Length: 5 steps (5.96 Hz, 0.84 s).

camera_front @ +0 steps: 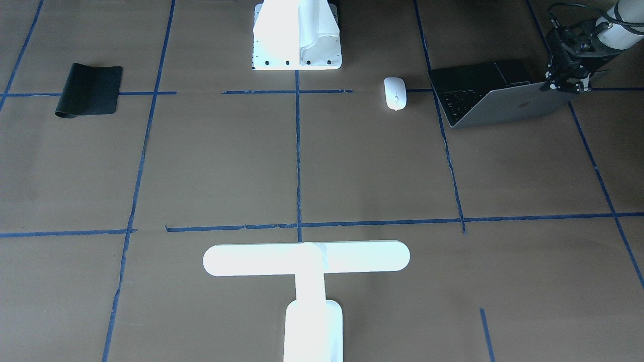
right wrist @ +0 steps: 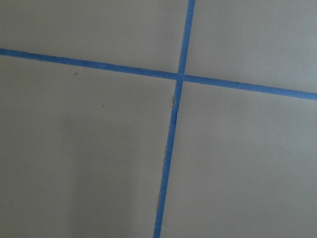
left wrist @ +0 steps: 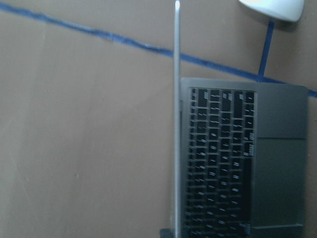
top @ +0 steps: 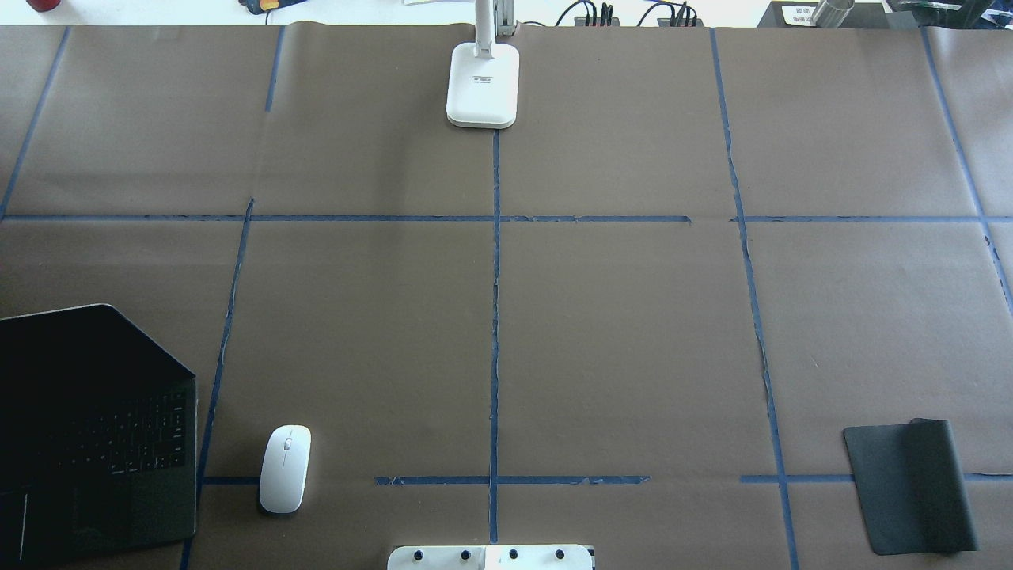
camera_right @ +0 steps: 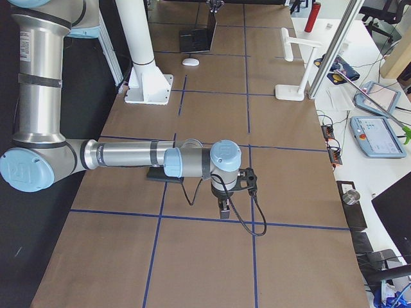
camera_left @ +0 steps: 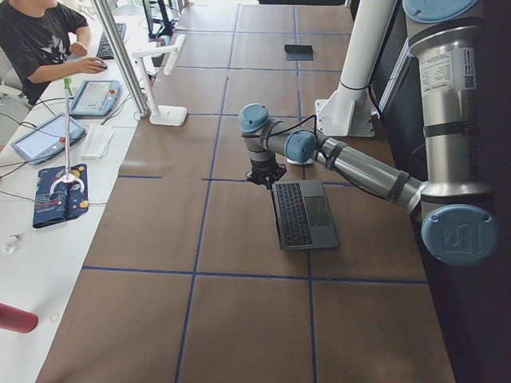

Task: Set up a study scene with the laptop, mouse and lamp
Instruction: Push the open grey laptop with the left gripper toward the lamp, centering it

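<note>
The dark grey laptop [camera_front: 483, 95] stands open near the robot's left end of the table, its lid about upright. My left gripper [camera_front: 563, 83] is at the lid's top edge and looks shut on it. The left wrist view has the lid [left wrist: 177, 124] edge-on, running down to the gripper, with the keyboard [left wrist: 218, 158] to its right. The white mouse [camera_front: 395, 93] lies beside the laptop, apart from it. The white lamp [camera_front: 307, 261] stands at the far middle edge. My right gripper [camera_right: 223, 208] points down over bare paper; I cannot tell whether it is open or shut.
A black mat [camera_front: 89, 89] lies on the robot's right side, clear of the right arm. The white bolted base block [camera_front: 297, 35] sits at the robot's middle. Blue tape lines [right wrist: 173, 124] cross the brown paper. A person sits at a side desk [camera_left: 40, 40].
</note>
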Available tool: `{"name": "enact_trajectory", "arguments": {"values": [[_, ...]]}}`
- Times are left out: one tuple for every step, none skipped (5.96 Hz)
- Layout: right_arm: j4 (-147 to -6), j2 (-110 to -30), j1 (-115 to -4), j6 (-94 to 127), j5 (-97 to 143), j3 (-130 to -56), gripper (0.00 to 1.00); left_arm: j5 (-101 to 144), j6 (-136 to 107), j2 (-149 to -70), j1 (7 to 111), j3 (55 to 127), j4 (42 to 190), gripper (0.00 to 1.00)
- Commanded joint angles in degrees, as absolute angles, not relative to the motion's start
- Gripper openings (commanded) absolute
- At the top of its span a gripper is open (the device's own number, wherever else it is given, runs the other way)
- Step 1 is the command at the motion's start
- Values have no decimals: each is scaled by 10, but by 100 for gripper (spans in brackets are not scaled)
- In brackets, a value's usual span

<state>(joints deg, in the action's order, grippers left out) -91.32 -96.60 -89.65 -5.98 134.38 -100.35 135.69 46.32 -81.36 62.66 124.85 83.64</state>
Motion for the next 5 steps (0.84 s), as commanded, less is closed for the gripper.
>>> {"name": "enact_trajectory", "arguments": {"values": [[-913,-967,-896,-60,1346,-1003,100,1357,463,-896,628,1273,749,0],[-913,-967,-896,-60,1346,-1002,100,1356,463,-973,628,1266,698,0],[-913,-967,-896,-60,1348,-1000,100,1355,464,-1022,628,1249,696,0],[-913,-967,-896,-60,1348,-999,100,1354,463,-1073,626,1234,695,0],[-913,-967,-896,-59,1349,-996,100,1354,463,-1124,627,1187,694,0]]}}
